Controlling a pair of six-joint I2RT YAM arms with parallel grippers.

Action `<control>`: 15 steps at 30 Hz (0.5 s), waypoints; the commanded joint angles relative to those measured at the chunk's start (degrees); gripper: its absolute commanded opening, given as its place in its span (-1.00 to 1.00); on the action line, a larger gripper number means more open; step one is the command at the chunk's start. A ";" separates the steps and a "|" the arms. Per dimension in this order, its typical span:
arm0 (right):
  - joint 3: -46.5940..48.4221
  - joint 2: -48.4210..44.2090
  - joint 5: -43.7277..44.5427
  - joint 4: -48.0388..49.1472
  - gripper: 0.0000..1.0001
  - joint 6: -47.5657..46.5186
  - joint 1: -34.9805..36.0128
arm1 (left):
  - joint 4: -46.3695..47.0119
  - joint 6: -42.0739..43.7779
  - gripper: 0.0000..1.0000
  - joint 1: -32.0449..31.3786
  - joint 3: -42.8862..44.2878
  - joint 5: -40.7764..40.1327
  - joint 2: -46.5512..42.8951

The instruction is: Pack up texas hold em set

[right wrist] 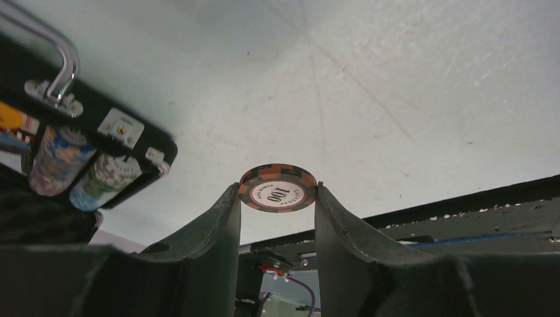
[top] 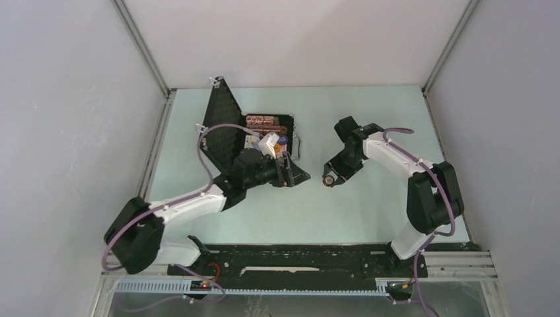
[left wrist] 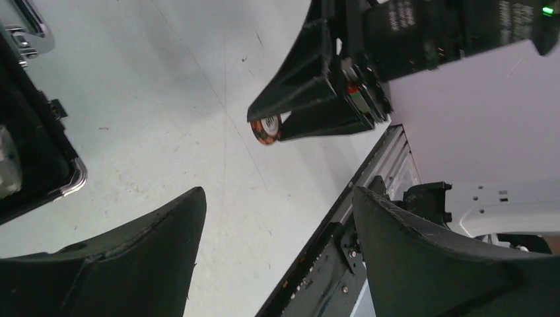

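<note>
Chip [right wrist: 278, 187], orange, sits pinched in right hand [right wrist: 277, 193]; left hand [left wrist: 279, 195] spread wide.

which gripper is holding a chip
The right gripper: it pinches an orange 100 chip by its edges. The left gripper is open and empty.

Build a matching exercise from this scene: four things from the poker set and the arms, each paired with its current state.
Things:
1. orange chip
2. case lid
3. chip rows
4. left jaws

States:
A. spread wide, empty
B. raised open
C. pinched between the right jaws
D. lying inside the case

Pairs: 1-C; 2-B; 3-D; 4-A
</note>
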 commanded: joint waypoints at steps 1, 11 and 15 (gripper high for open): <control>-0.13 -3.65 -1.77 0.69 -0.52 2.47 1.90 | 14.66 -2.29 0.72 -0.26 -0.69 2.17 5.42; -0.13 -7.20 -1.03 2.80 -0.50 5.66 2.71 | 33.52 -10.73 0.56 -0.24 -1.01 5.19 19.04; -0.07 -7.43 -2.28 4.05 -0.50 6.80 2.68 | 36.38 -12.60 0.50 -0.36 -1.09 5.08 21.94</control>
